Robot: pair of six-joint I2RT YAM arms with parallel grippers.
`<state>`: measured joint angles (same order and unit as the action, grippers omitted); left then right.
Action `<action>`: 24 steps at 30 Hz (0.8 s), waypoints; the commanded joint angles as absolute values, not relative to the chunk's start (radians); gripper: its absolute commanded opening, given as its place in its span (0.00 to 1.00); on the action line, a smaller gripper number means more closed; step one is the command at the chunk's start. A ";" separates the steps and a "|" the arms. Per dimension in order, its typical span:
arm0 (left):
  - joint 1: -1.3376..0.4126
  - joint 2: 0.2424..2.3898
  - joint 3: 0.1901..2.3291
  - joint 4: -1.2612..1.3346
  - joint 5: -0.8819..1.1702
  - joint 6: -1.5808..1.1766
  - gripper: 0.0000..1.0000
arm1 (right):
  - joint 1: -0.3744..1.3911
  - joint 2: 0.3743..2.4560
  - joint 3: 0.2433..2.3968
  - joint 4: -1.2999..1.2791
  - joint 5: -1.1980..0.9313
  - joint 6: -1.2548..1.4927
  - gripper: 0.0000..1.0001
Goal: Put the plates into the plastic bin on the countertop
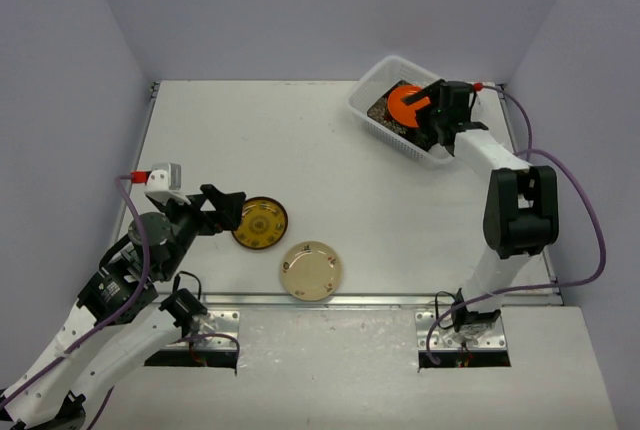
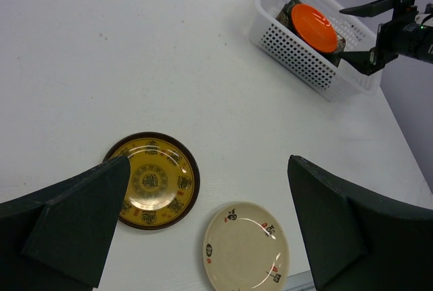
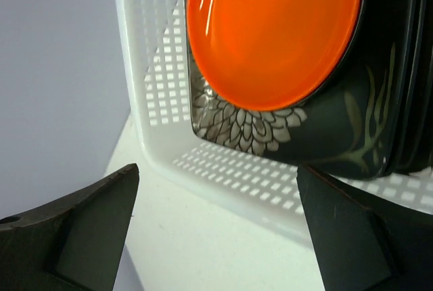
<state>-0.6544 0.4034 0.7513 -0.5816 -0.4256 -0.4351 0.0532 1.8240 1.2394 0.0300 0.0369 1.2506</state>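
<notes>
- The plastic bin (image 1: 368,88) sits at 1 o'clock on the countertop (image 1: 300,150), turned at an angle and near the far and right edges.
- Inside it, the round orange plate (image 1: 405,102) lies on top of a black floral plate (image 3: 325,135). More dark plate edges show stacked beneath in the right wrist view.
- The right gripper (image 1: 425,118) hangs at the bin's 4 o'clock side, jaws spread wide with nothing between them. The orange plate is just ahead of its fingers (image 3: 88,237).
- Two plates are out on the countertop. The brown-yellow patterned plate (image 1: 260,222) lies at 7 o'clock, and the cream plate (image 1: 311,270) lies at 6 o'clock, near it but apart.
- The left gripper (image 1: 232,212) has its jaws released and empty, and its tips are right at the patterned plate's 9 o'clock rim.
- The cream plate lies close to the metal rail (image 1: 380,300) at the front edge.
- A broad bare white stretch runs from the two loose plates up to the bin.
</notes>
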 commanded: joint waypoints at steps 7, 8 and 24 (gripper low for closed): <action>-0.663 0.380 0.750 -0.569 -0.474 -0.452 1.00 | 0.222 1.659 1.309 -0.122 -0.172 0.881 0.99; -0.663 0.377 0.750 -0.569 -0.475 -0.453 1.00 | 0.233 1.651 1.276 -0.114 -0.201 0.839 0.99; -0.663 0.336 0.758 -0.611 -0.588 -0.506 1.00 | 0.638 1.541 0.666 -0.011 -0.389 0.501 0.72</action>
